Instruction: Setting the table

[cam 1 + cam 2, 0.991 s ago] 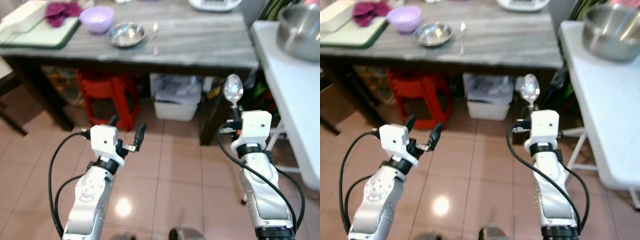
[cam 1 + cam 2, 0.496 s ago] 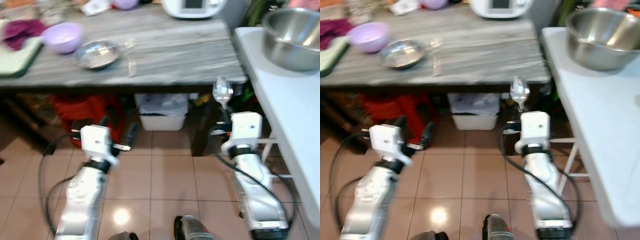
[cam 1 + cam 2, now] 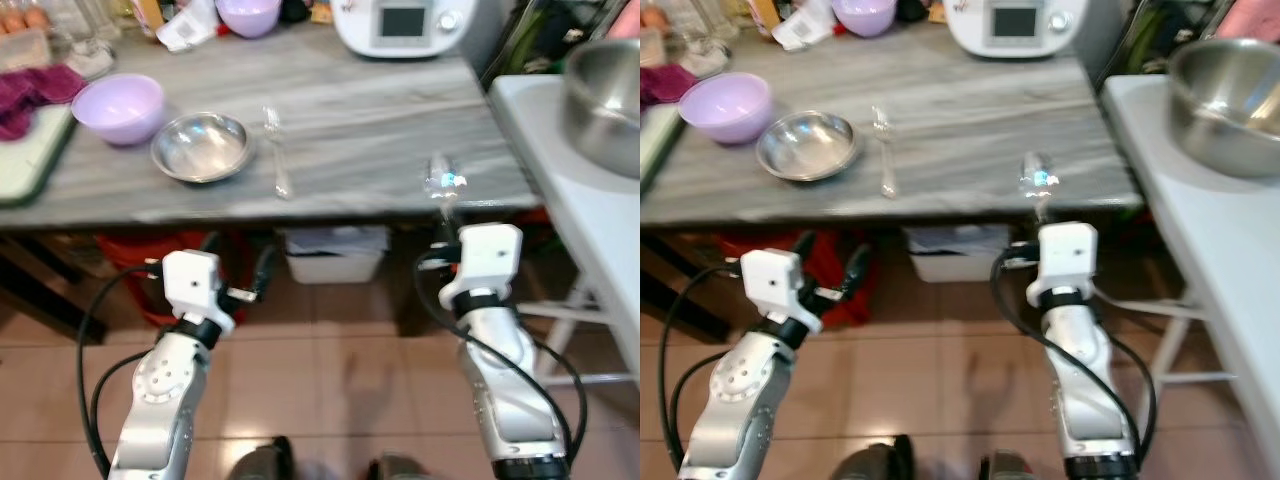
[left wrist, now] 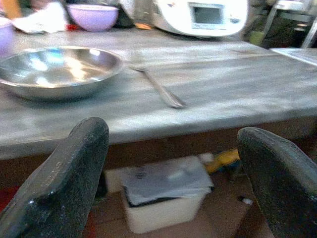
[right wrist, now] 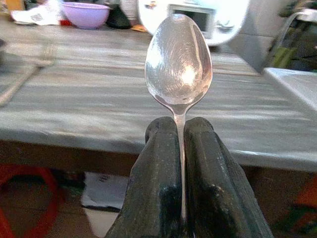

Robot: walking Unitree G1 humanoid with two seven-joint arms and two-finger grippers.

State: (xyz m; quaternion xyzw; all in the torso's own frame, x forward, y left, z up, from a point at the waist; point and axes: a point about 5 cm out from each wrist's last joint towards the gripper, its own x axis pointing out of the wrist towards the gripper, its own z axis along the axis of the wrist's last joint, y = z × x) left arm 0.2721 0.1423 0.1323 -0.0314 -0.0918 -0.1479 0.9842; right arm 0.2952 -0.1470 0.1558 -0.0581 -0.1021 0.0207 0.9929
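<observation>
On the far left of the grey tabletop [image 3: 380, 120] lies a green board [image 3: 25, 165] with a crumpled purple cloth [image 3: 35, 90] on it, then a lilac bowl [image 3: 118, 106], then a shallow steel bowl [image 3: 201, 147], and just beside that a fork [image 3: 277, 150] lying flat with its handle toward the front edge. In front of the tabletop edge and a little above its height the left gripper [image 3: 238, 268] points level forward with its fingers spread wide and nothing between them; in its wrist view the steel bowl and fork sit just beyond the edge. Further right, the right gripper [image 3: 446, 222] has its fingers pinched tight on the thin handle of a spoon [image 3: 440, 180], which points level forward with its bowl above the height of the tabletop. At the back stands a white kitchen appliance [image 3: 402, 22], and off to the right a white side table [image 3: 570, 170] carries a large steel mixing bowl [image 3: 605, 100]. The main risk, as I judge it, is that narrow hold: the spoon is held only by its stem, close to the bowl, so a knock of its bowl against the tabletop edge as the arm reaches and lowers could swivel it in the fingers or pull it loose to the tiled floor [image 3: 330, 370]. Set down too near the edge, it could slide off. Placed carelessly toward the fork, it might shove the fork or clink into the steel bowl. The open left gripper, close to the edge, could catch the tabletop if lowered without backing off.
</observation>
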